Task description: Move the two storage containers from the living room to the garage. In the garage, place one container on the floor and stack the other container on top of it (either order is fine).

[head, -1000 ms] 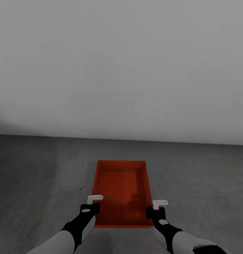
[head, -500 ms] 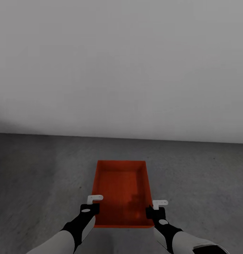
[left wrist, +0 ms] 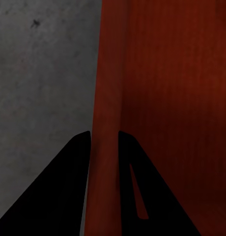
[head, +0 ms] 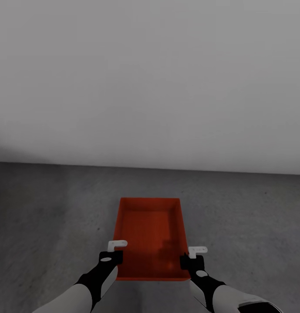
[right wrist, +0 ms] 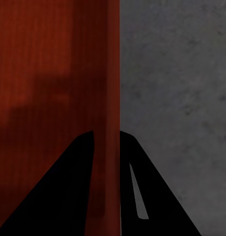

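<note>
One red-orange storage container (head: 150,234) is held out in front of me, open side up and with nothing in it, over the dark grey concrete floor (head: 45,208) of the garage. My left gripper (head: 116,254) is shut on its left side wall near the near corner. In the left wrist view the two black fingers (left wrist: 78,147) pinch the wall (left wrist: 107,88), one inside and one outside. My right gripper (head: 187,258) is shut on the right side wall in the same way, as the right wrist view shows with its gripper (right wrist: 106,132) clamping the wall (right wrist: 112,73).
A plain white wall (head: 150,87) stands straight ahead and meets the floor a short way beyond the container. Mottled concrete stretches to both sides of the container.
The line where wall meets floor has crept slightly upward in the picture, so the camera has moved. The container and both grippers keep the same place in view.
</note>
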You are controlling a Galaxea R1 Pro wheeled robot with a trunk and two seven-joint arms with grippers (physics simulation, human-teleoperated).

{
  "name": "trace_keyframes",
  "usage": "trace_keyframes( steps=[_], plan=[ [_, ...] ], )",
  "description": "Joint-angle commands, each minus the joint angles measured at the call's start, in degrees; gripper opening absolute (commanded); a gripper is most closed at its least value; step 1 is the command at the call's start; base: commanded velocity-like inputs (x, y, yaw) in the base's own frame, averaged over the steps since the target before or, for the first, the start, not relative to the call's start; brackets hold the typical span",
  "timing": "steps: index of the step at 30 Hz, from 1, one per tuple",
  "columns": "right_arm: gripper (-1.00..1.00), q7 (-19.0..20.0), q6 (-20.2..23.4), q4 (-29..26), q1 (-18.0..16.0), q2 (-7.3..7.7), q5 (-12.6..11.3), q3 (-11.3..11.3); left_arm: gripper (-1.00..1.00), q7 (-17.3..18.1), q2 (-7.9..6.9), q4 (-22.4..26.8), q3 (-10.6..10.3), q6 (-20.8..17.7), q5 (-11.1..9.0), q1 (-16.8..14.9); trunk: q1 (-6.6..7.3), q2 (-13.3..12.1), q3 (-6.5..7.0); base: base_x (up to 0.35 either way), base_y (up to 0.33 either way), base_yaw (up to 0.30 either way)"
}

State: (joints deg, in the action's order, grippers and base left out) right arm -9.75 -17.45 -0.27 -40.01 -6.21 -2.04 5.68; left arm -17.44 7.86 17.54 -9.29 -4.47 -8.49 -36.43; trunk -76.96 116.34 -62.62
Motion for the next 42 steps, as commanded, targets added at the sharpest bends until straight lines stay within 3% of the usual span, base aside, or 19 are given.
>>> trace_keyframes(
  steps=[1, 5, 13, 26, 38, 42],
  plan=[
    [-1.0, 0.3, 0.1, 0.0, 0.0, -0.03, 0.8, -3.3, -1.0, -0.8, -0.04, 0.3, 3.4, 1.8, -0.5, 0.0, -0.22, 0.4, -0.22, 0.0, 0.0, 0.0],
    [-1.0, 0.3, 0.1, 0.0, 0.0, -0.03, 0.8, -3.3, -1.0, -0.8, -0.04, 0.3, 3.4, 1.8, -0.5, 0.0, -1.09, 2.0, -0.94, 0.0, 0.0, 0.0],
    [-1.0, 0.3, 0.1, 0.0, 0.0, -0.03, 0.8, -3.3, -1.0, -0.8, -0.04, 0.3, 3.4, 1.8, -0.5, 0.0, -1.09, 2.0, -0.94, 0.0, 0.0, 0.0],
    [-1.0, 0.3, 0.1, 0.0, 0.0, -0.03, 0.8, -3.3, -1.0, -0.8, -0.04, 0.3, 3.4, 1.8, -0.5, 0.0, -3.95, 7.3, -3.27, 0.0, 0.0, 0.0],
    [-1.0, 0.3, 0.1, 0.0, 0.0, -0.03, 0.8, -3.3, -1.0, -0.8, -0.04, 0.3, 3.4, 1.8, -0.5, 0.0, -3.95, 7.3, -3.27, 0.0, 0.0, 0.0],
    [-1.0, 0.3, 0.1, 0.0, 0.0, -0.03, 0.8, -3.3, -1.0, -0.8, -0.04, 0.3, 3.4, 1.8, -0.5, 0.0, -4.83, 8.9, -3.99, 0.0, 0.0, 0.0]
  ],
)
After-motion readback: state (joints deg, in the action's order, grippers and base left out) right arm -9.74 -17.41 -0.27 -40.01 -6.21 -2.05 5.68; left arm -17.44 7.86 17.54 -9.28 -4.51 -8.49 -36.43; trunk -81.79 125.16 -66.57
